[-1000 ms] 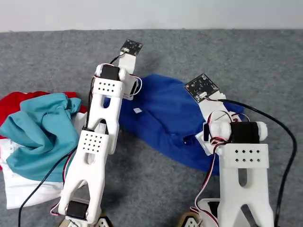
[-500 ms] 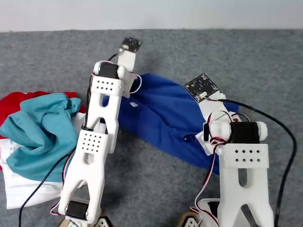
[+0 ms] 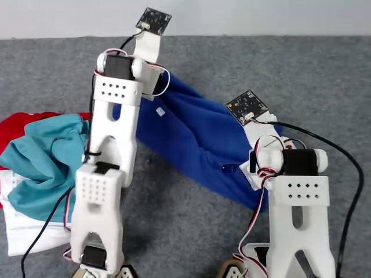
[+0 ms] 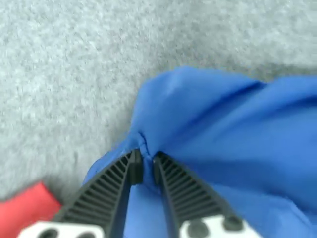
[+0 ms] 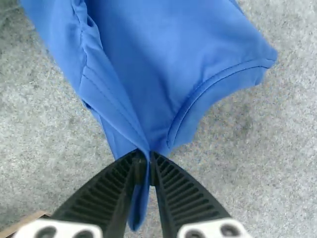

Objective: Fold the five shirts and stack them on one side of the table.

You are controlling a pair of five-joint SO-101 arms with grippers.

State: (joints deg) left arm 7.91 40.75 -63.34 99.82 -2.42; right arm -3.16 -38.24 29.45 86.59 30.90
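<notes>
A blue shirt (image 3: 197,139) lies stretched diagonally across the middle of the grey table, from the far left down to the near right. My left gripper (image 4: 144,164) is shut on a bunched corner of the blue shirt (image 4: 218,129) at its far end, under the left arm's wrist (image 3: 119,75). My right gripper (image 5: 147,162) is shut on an edge of the blue shirt (image 5: 163,74) at its near end, beside a sleeve opening. A heap of a teal shirt (image 3: 49,162), a red shirt (image 3: 14,127) and a white shirt (image 3: 29,229) lies at the table's left.
The grey felt surface (image 3: 324,81) spreads wide at the far right and in front between the arms. A black cable (image 3: 342,156) loops from the right arm's wrist camera board (image 3: 248,108). A pale wall band (image 3: 232,17) runs along the far edge.
The left arm has risen with its corner of the blue shirt, pulling the cloth out longer and flatter. The right arm has kept still.
</notes>
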